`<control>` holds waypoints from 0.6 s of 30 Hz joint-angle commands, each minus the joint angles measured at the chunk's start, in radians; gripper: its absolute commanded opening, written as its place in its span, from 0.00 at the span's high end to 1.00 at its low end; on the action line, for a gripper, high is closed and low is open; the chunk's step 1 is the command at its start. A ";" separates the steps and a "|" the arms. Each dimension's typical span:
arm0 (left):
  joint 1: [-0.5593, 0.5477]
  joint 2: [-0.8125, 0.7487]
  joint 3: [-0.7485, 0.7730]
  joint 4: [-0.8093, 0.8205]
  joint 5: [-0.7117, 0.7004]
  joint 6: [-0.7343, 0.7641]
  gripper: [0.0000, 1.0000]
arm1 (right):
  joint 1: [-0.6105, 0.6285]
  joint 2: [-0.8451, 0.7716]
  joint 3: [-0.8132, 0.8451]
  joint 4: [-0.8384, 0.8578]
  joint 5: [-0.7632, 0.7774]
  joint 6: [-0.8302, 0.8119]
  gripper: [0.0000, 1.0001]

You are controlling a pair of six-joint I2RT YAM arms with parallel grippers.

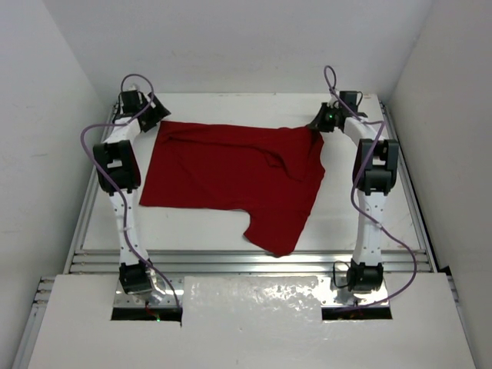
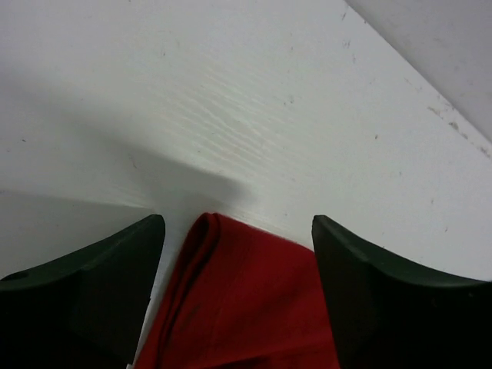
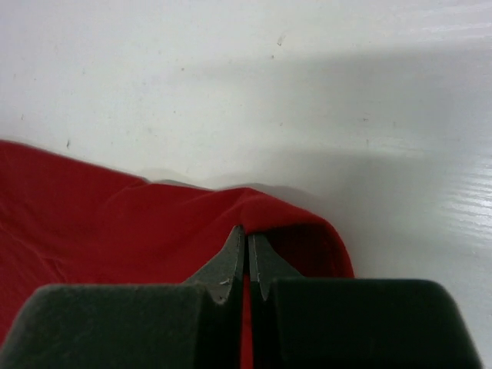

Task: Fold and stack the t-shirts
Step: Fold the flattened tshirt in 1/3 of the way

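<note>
You have a white table point(image 1: 200, 229), its surface marked with faint specks and scuffs. Aluminium rails point(image 1: 231, 263) run along its near edge and both sides. Plain white walls point(image 1: 231, 46) enclose it. A glossy white panel point(image 1: 254, 323) covers the near end.

Dark red, plain t-shirt point(image 1: 231, 177), spread nearly flat across the table point(image 1: 338, 223). Creases gather near its far right corner; one sleeve juts toward the near edge.

Top camera looks down from behind; wrist cameras (very close) face t-shirt point(image 1: 231, 173) edges — all share it.
</note>
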State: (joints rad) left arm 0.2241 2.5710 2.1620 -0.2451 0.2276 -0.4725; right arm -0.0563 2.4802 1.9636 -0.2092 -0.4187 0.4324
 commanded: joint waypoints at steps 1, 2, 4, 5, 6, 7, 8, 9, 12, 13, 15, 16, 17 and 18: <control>0.017 -0.046 -0.080 0.018 -0.031 0.095 0.23 | -0.010 -0.012 0.032 0.004 -0.064 -0.027 1.00; 0.017 -0.052 -0.094 0.024 -0.031 0.100 0.26 | -0.011 -0.017 0.024 0.010 -0.071 -0.021 1.00; 0.015 -0.051 -0.103 0.026 -0.019 0.121 0.37 | -0.011 -0.027 0.014 0.016 -0.083 -0.018 1.00; 0.017 -0.049 -0.106 0.023 -0.025 0.124 0.38 | -0.010 -0.030 0.008 0.021 -0.086 -0.017 1.00; 0.017 -0.049 -0.110 0.024 -0.031 0.127 0.53 | -0.011 -0.033 0.008 0.019 -0.098 -0.018 1.00; 0.015 -0.048 -0.111 0.024 -0.030 0.138 0.59 | -0.011 -0.038 0.009 0.014 -0.103 -0.021 1.00; 0.017 -0.046 -0.111 0.023 -0.028 0.141 0.61 | -0.011 -0.043 0.006 0.014 -0.103 -0.027 1.00; 0.015 -0.043 -0.111 0.021 -0.014 0.143 0.62 | -0.010 -0.049 0.004 0.013 -0.103 -0.030 1.00; 0.015 -0.052 -0.122 0.017 -0.013 0.155 0.81 | -0.010 -0.063 0.008 0.005 -0.103 -0.038 1.00; 0.014 -0.054 -0.126 0.023 -0.013 0.156 0.86 | -0.011 -0.061 0.015 -0.005 -0.115 -0.038 1.00; 0.014 -0.055 -0.125 0.035 0.007 0.150 0.95 | -0.011 -0.056 0.027 -0.010 -0.130 -0.038 1.00; 0.015 -0.054 -0.122 0.041 0.012 0.146 1.00 | -0.011 -0.058 0.026 -0.009 -0.137 -0.038 1.00; 0.017 -0.048 -0.111 0.044 0.016 0.138 1.00 | -0.011 -0.061 0.012 -0.004 -0.138 -0.035 1.00; 0.015 -0.043 -0.102 0.047 0.019 0.130 1.00 | -0.013 -0.064 0.001 0.002 -0.143 -0.034 1.00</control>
State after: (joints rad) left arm 0.2298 2.5439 2.0583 -0.1829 0.2256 -0.3447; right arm -0.0662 2.4828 1.9644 -0.2302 -0.5182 0.4145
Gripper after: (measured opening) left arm 0.006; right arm 0.002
